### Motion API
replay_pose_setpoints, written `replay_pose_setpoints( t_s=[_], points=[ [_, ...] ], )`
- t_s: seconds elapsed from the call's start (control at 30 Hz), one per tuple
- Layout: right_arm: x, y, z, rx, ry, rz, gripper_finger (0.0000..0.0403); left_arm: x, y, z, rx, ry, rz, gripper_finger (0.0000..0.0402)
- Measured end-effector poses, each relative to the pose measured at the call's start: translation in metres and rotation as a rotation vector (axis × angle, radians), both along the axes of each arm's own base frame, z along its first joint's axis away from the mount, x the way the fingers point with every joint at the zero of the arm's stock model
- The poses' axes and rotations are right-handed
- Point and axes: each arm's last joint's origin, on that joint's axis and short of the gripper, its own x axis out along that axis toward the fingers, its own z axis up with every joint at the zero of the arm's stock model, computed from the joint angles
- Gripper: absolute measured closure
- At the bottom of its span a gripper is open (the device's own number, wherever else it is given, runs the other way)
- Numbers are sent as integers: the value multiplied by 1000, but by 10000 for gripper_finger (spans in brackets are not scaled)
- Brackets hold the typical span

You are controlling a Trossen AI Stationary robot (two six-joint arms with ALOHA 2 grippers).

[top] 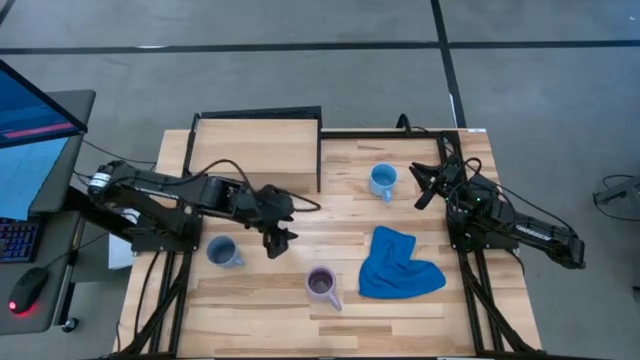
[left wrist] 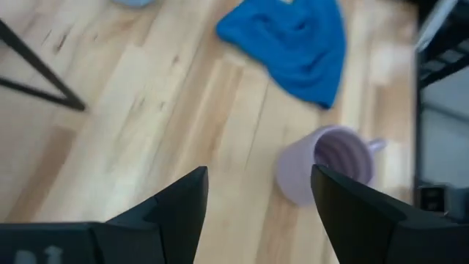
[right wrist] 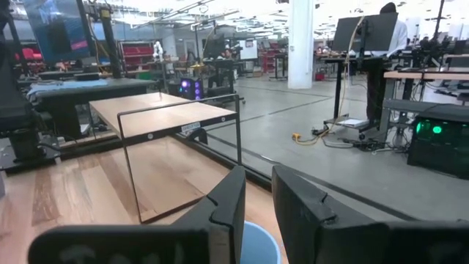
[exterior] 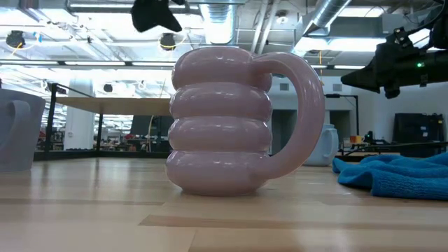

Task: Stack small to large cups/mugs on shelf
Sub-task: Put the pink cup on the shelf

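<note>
I'm holding my left gripper (top: 277,240) wide, hovering near the purple mug (top: 321,284) to take it. My right gripper (top: 428,186), jaws narrow and empty, is waiting beside the light blue mug (top: 382,181).

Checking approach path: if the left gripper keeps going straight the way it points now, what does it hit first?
Probably bare tabletop. The left gripper, open, points down at the wood; the purple mug sits just off its line, the blue cloth beyond. Depth is unclear, so it might clip the mug.
</note>
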Motion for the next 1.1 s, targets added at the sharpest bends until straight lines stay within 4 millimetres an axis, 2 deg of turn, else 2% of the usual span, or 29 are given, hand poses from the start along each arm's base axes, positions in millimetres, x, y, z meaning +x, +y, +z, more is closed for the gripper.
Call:
replay_pose_setpoints(
  t_s=[0.1, 0.33, 0.53, 0.73, 0.83, 1.1],
  points=[
    [0, 0, 0, 0, 0, 0, 310, 15, -6, 2, 20, 78, -8, 168],
    [0, 0, 0, 22, -16, 2, 310, 52, -21, -8, 39, 269, -39, 168],
    [0, 0, 0, 27, -20, 3, 310, 79, -40, -20, -28, 323, -123, 168],
    [0, 0, 0, 27, -22, 1, 310, 93, -56, -41, -48, 368, -178, 168],
    [0, 0, 0, 27, -21, 3, 310, 99, -60, -47, -95, 366, -152, 168],
    [0, 0, 0, 28, -21, 3, 310, 111, -65, -43, -168, 240, -181, 168]
  ],
)
